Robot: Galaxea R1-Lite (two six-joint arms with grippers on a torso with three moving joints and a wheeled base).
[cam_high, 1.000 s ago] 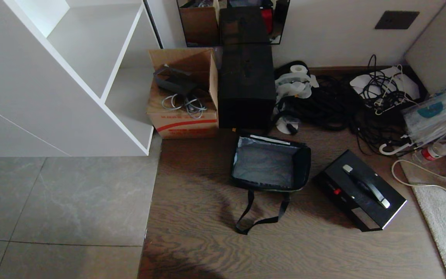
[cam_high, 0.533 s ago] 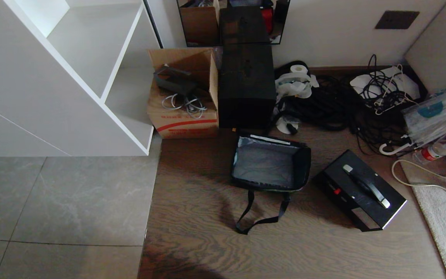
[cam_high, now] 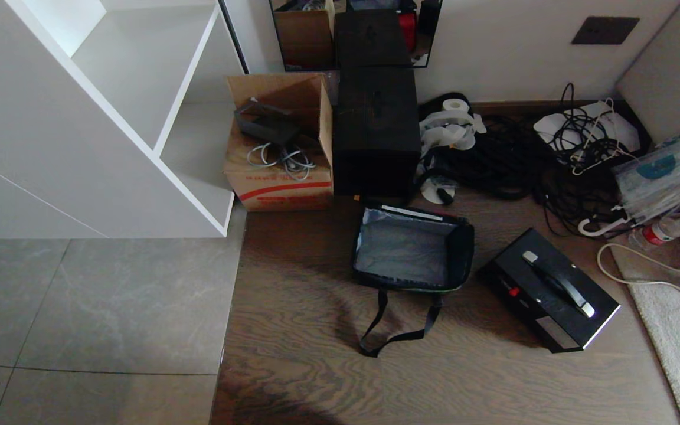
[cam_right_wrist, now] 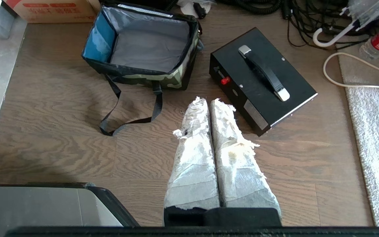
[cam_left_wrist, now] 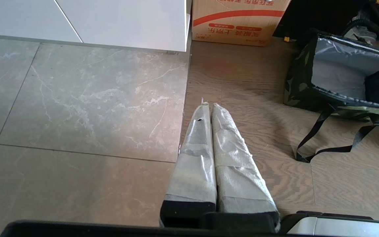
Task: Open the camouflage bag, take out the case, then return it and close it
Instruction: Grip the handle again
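On the wood floor at mid-frame in the head view, the camouflage bag (cam_high: pixel 412 248) stands open and empty, its grey lining exposed and its black strap (cam_high: pixel 399 321) trailing toward the lower edge. Just to its right lies the case (cam_high: pixel 549 289), flat on the floor, handle (cam_high: pixel 558 283) up, clear of the bag. Neither arm appears in that view. In the wrist views the left gripper (cam_left_wrist: pixel 208 106) and the right gripper (cam_right_wrist: pixel 208 101) hang above the floor, fingers pressed together and empty. The removal looks done; returning the case would call for parting the right fingers and taking the handle.
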